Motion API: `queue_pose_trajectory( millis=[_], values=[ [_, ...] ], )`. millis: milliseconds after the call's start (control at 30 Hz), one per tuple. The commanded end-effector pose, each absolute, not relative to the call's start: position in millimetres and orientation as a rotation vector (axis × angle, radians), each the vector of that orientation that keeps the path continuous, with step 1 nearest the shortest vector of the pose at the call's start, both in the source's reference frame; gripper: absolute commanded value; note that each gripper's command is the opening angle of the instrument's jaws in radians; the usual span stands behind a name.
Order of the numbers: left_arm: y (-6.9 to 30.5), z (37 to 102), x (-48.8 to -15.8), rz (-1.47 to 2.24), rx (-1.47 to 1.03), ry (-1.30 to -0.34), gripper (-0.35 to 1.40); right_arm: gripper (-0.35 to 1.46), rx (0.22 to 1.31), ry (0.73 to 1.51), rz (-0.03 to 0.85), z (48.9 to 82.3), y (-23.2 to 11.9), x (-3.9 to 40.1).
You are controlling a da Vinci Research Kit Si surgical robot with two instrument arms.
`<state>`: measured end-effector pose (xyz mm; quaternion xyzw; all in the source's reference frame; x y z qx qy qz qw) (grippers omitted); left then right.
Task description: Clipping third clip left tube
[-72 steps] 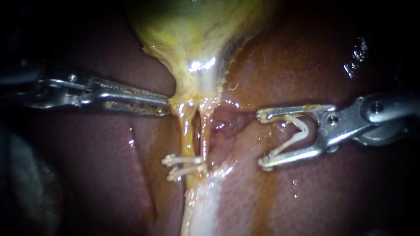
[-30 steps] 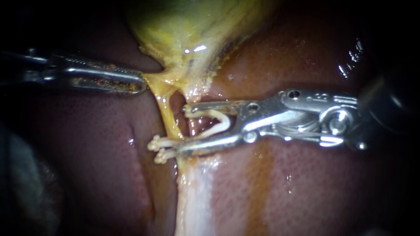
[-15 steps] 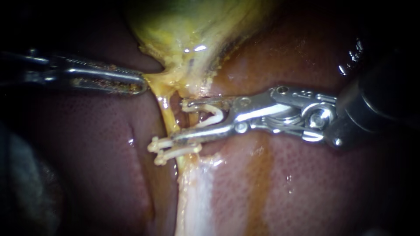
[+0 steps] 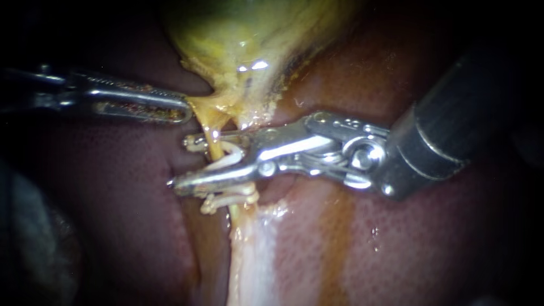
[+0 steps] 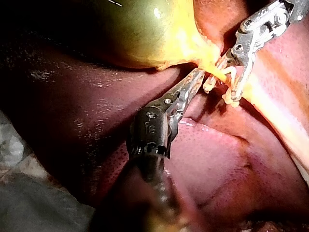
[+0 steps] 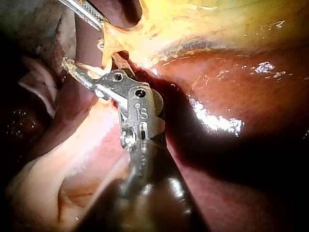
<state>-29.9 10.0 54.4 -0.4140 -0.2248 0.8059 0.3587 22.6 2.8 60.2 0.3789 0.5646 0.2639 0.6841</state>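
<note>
At the neck of the gallbladder (image 4: 243, 39), where its yellow wall narrows, the left instrument (image 4: 180, 113) comes in from the left. Its hand is clenched on the edge of that tissue, the jaws lying close together on it, and the tissue stands stretched toward them as a thin yellow web. From this web the left tube (image 4: 211, 148) runs down as a slim yellow strand over the dark red liver (image 4: 396, 243). The right instrument (image 4: 182, 162) reaches across from the upper right. Its hand is spread wide and is grasping an open clip (image 4: 233, 152), with one white leg lying along each jaw. The left tube passes between the two jaws and inside the legs of the clip. Both jaw tips lie beyond the tube on its far side, and the lower tip reaches farther out over the liver. Whether the clip's legs already press on the tube cannot be told. Just under the lower jaw, two closed clips (image 4: 224, 199) sit across the same tube, one close beneath the other. Below them a pale band of tissue (image 4: 249, 255) runs on down the liver. In the left wrist view the right instrument (image 5: 227, 77) stands just ahead of the left one's clenched hand, astride the yellow strand.
</note>
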Motion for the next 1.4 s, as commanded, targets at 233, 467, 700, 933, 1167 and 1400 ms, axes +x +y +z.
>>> queue_pose_trajectory(
  millis=[233, 467, 700, 933, 1167, 1400],
  values=[
    [10.0, 54.4, -29.9, 2.079, -1.068, -0.579, -0.35, 0.49, 0.870, 1.321, 0.612, 58.1, 4.3, 22.5],
    [10.0, 54.5, -29.9, 2.079, -1.068, -0.579, -0.35, 0.48, 0.890, 1.360, 0.629, 55.3, 5.3, 22.6],
    [9.9, 54.5, -29.8, 2.079, -1.068, -0.579, -0.35, 0.42, 0.897, 1.360, 0.632, 54.0, 5.5, 22.4],
    [10.0, 54.5, -29.8, 2.080, -1.068, -0.579, -0.35, 0.28, 0.907, 1.355, 0.639, 54.4, 5.6, 21.8],
    [10.0, 54.5, -29.8, 2.080, -1.068, -0.579, -0.35, 0.04, 0.933, 1.343, 0.657, 54.8, 5.9, 21.0],
    [10.0, 54.5, -29.8, 2.080, -1.068, -0.579, -0.35, -0.35, 1.014, 1.296, 0.740, 54.8, 5.7, 20.1]
  ],
)
